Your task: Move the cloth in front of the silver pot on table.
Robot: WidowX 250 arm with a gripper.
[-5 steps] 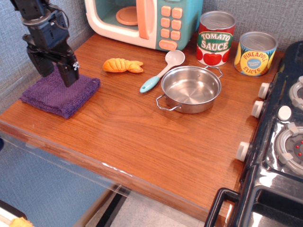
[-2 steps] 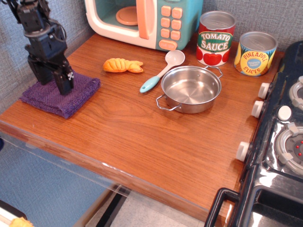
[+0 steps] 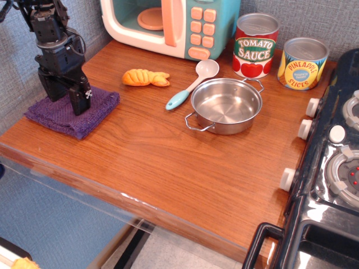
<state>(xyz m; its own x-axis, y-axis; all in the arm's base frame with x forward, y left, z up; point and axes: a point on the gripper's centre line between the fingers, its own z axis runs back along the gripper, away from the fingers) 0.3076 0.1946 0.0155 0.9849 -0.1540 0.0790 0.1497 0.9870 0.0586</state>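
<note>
The dark purple cloth (image 3: 87, 120) lies flat at the table's (image 3: 168, 162) left front corner. The silver pot (image 3: 225, 105) stands empty right of the table's middle, well apart from the cloth. My gripper (image 3: 66, 100) points straight down over the cloth's back half. Its two black fingers (image 3: 80, 100) are spread apart, with their tips on or pressed into the towel. I cannot tell whether any fabric is pinched between them.
An orange toy croissant (image 3: 146, 77) and a white spoon with a teal handle (image 3: 193, 83) lie between cloth and pot. A toy microwave (image 3: 174, 25), a tomato sauce can (image 3: 256, 46) and a pineapple can (image 3: 303, 63) stand at the back. A black toy stove (image 3: 331, 168) borders the right.
My gripper has come down a little onto the cloth and turned slightly. The cloth and the pot have stayed where they were.
</note>
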